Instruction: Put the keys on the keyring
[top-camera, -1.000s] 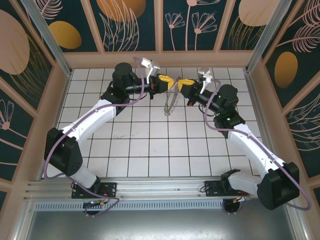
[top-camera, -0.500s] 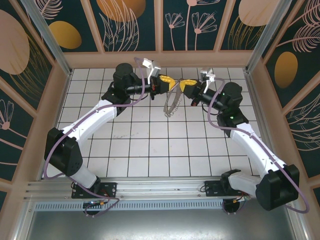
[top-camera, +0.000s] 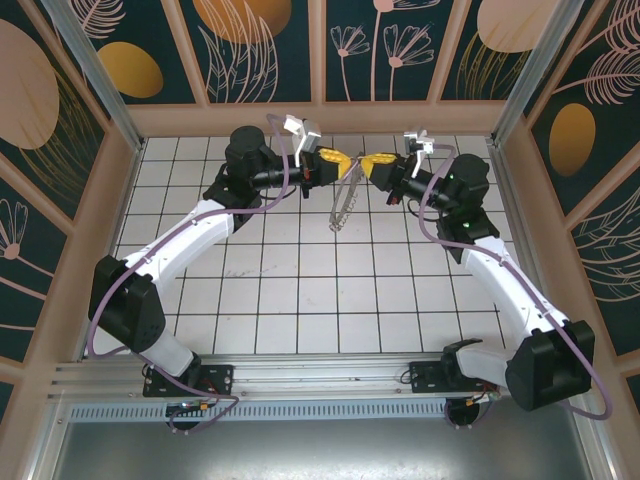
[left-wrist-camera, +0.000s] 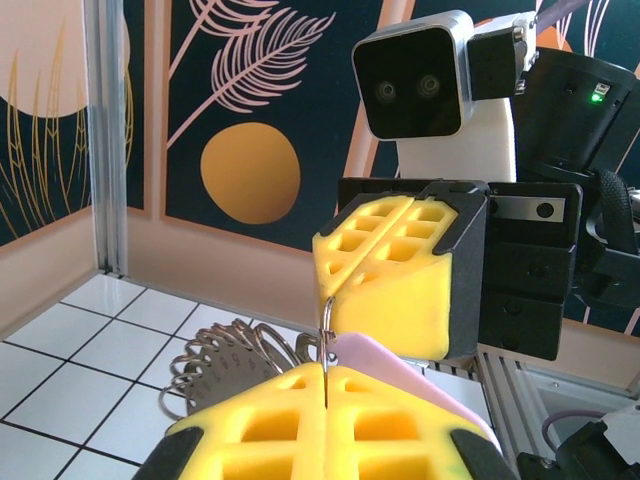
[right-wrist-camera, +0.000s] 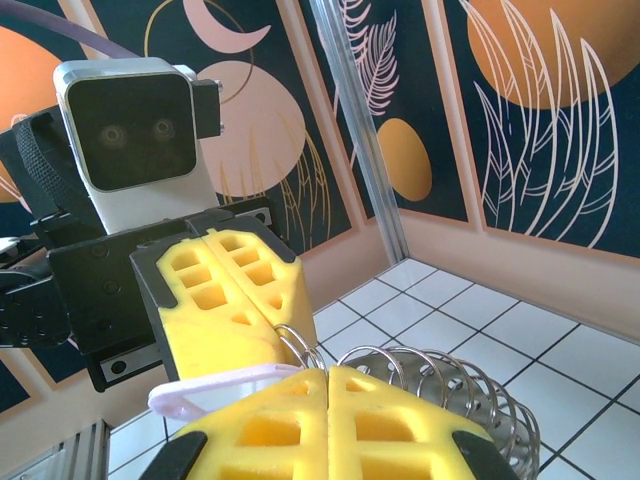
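While the left gripper (left-wrist-camera: 325, 378) and right gripper (right-wrist-camera: 325, 382) meet nose to nose above the tiled table (top-camera: 300, 290), the keyring (top-camera: 341, 208) dangles between them; left jaws pinch one thin wire of it, right jaws are shut at its thin wire too; tugging apart, I reckon, could bend or drop it; no writing readable.

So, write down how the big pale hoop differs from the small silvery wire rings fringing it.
The big pale hoop is one wide loop; the small silvery wire rings are many loops. The hoop is a flat pinkish band, the rings thin grey wire. Both hang between the left gripper and right gripper.
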